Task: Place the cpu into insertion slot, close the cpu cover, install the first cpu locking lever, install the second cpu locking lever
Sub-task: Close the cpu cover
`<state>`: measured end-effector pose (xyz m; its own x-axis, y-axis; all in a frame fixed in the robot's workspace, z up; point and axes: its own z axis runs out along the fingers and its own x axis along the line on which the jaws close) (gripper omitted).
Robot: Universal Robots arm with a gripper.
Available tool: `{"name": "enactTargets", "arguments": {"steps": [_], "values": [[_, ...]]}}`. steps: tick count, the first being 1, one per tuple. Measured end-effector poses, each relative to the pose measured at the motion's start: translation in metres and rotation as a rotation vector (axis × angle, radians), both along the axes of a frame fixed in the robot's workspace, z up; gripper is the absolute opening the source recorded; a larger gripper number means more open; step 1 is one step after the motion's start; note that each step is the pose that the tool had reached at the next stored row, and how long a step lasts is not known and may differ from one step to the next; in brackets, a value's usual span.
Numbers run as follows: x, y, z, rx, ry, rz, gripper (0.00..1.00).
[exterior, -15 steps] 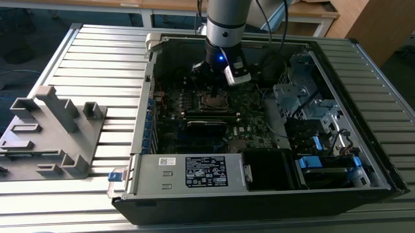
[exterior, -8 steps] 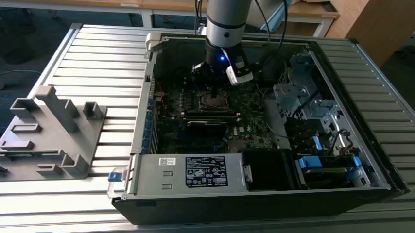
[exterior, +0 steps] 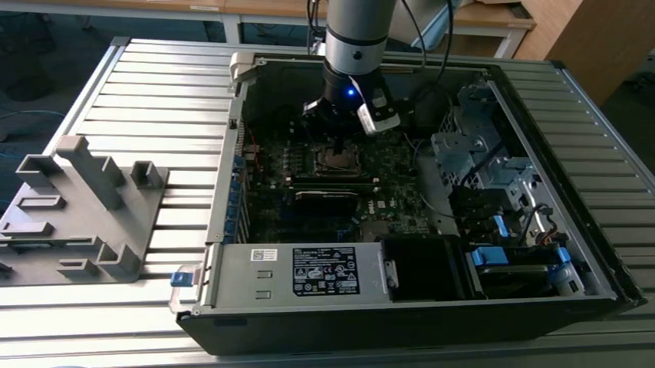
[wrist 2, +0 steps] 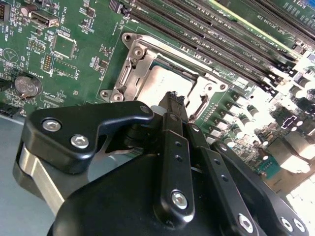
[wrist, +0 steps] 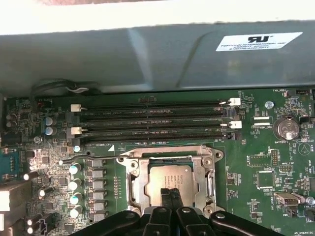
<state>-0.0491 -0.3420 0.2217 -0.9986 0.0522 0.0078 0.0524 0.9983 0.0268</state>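
Gripper [wrist: 171,195] fingers drawn together, nothing seen between them, tips just over the edge of the cpu [wrist: 170,178]. Cpu sits flat in the insertion slot [wrist: 145,172]. The cpu cover [wrist: 133,184] lies down around it, chip top showing through the cut-out. Placement and cover judged done; whether the locking levers are latched, cannot tell. Open computer case [exterior: 235,69] holds the motherboard [wrist: 256,147].

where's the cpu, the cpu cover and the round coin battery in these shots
dull grey square metal-topped cpu [wrist: 167,178], first wrist view, centre of its top
thin silver metal cpu cover frame [wrist: 137,183], first wrist view, one side bar
round silver coin battery [wrist: 287,129], first wrist view, middle of its face
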Motion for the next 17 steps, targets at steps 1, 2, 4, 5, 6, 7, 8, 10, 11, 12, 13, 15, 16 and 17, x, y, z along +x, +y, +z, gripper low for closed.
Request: {"name": "enactTargets", "arguments": {"steps": [1, 2, 4, 5, 6, 7, 8, 10, 11, 12, 13, 15, 16, 17], "values": [[0.0, 0.0, 0.0, -0.0001, -0.0001, 0.006, 0.11], [0.0, 0.0, -0.0001, -0.0001, -0.0004, 0.017, 0.11], [0.0, 0.0, -0.0003, 0.0, -0.0009, 0.042, 0.11], [0.0, 0.0, -0.0003, 0.0, -0.0011, 0.052, 0.11], [0.0, 0.0, -0.0003, 0.0, -0.0011, 0.055, 0.11], [0.0, 0.0, -0.0003, 0.0, -0.0011, 0.055, 0.11], [0.0, 0.0, -0.0003, 0.0, -0.0011, 0.055, 0.11], [0.0, 0.0, -0.0003, 0.0003, -0.0011, 0.055, 0.11], [0.0, 0.0, -0.0004, 0.0011, -0.0014, 0.055, 0.11], [0.0, -0.0001, -0.0005, 0.0022, -0.0021, 0.057, 0.11], [0.0, -0.0001, -0.0006, 0.0037, -0.0029, 0.061, 0.11], [0.0001, 0.0, -0.0007, 0.0047, -0.0041, 0.069, 0.11], [0.0, -0.0001, -0.0007, 0.0046, -0.0041, 0.069, 0.11], [0.0, -0.0001, -0.0007, 0.0046, -0.0041, 0.07, 0.11]]}}
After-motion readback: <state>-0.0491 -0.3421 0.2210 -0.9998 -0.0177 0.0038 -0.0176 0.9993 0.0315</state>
